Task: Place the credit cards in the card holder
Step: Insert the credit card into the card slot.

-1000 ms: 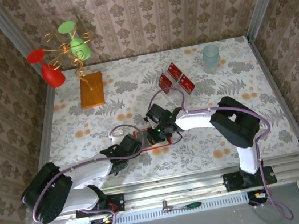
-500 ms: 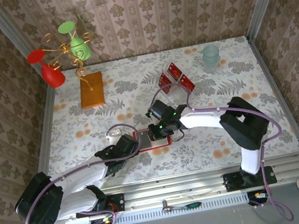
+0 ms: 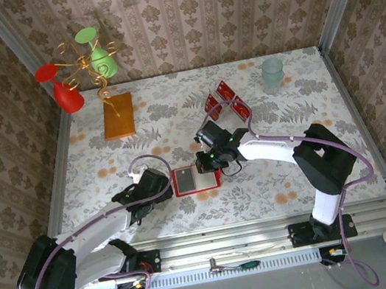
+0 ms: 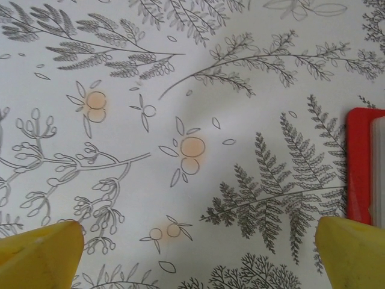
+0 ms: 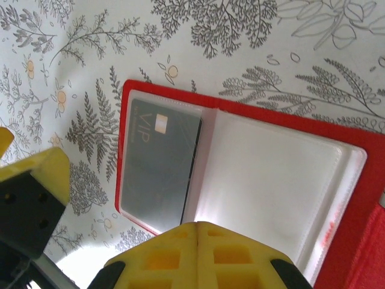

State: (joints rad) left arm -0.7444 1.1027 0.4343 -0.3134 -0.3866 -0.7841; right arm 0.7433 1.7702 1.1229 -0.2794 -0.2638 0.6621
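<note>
Now: holder lies open, one card seated, more waiting

Nearest us, the left gripper [image 3: 149,186] hangs just left of the card holder [image 3: 192,180]. On its wrist view we see its yellow fingertips [image 4: 39,256] wide apart over bare table [image 3: 105,152], with the holder's red edge [image 4: 360,162] at the right margin and not touched.

The holder is spread flat near the middle of the table, with the clear sleeves facing up. A dark VIP card [image 5: 162,165] sits in the left sleeve. The right sleeve looks unfilled.

The right gripper [image 3: 204,162] is over the holder's far right corner, its fingers [image 5: 198,247] pressed together on nothing.

Further out, three red credit cards [image 3: 240,109] lie in a loose cluster, well apart from the holder.

Handling, as we judge it: the cards are thin, stiff, light and slick, and lie low on the cloth. We would take one by a short edge or a raised corner. The holder is floppy and will likely skate, so pin its red border.

Against the earlier frame, the left gripper has drawn back from the holder's left edge. The right one has shifted up and to the right, uncovering the sleeves. The cluster has not moved.

Beyond that are an orange-brown slab [image 3: 118,116], a pale cup [image 3: 273,74] and a wire ornament [image 3: 81,63].
</note>
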